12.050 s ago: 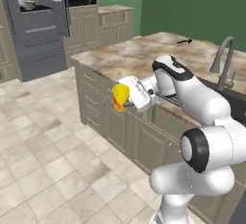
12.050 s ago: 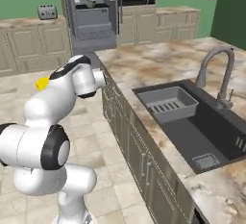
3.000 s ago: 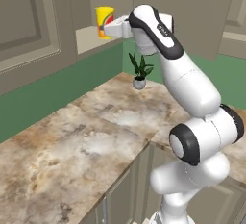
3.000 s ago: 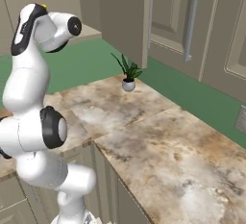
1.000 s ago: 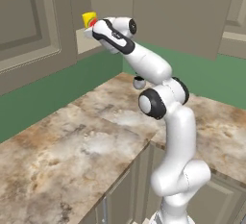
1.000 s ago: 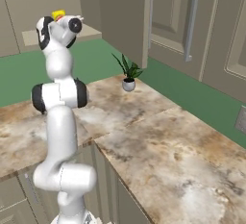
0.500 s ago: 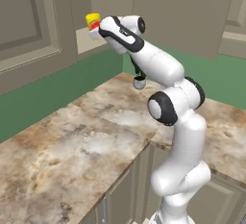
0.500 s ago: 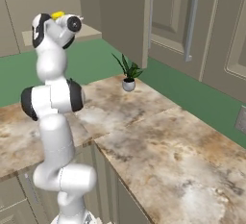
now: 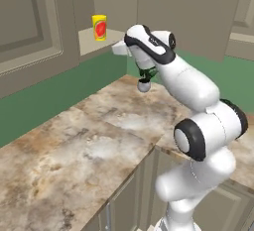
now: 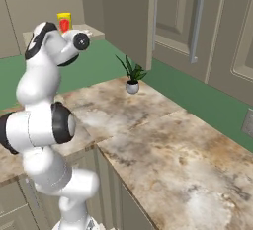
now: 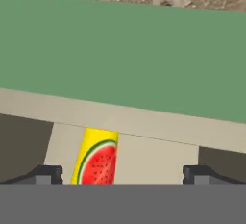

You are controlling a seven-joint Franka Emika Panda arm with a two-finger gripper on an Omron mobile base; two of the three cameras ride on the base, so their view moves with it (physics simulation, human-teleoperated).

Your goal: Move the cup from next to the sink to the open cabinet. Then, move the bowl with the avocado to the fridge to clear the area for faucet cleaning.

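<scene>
Hand view shows the gripper with fingers spread wide, clear of the cup. Left base view shows the cup upright on the open cabinet shelf; right base view adds a potted plant below.

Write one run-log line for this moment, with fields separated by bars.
step: cup placement | cup: upright on open cabinet shelf | end effector: open, clear of cup | bowl move: already done
</scene>
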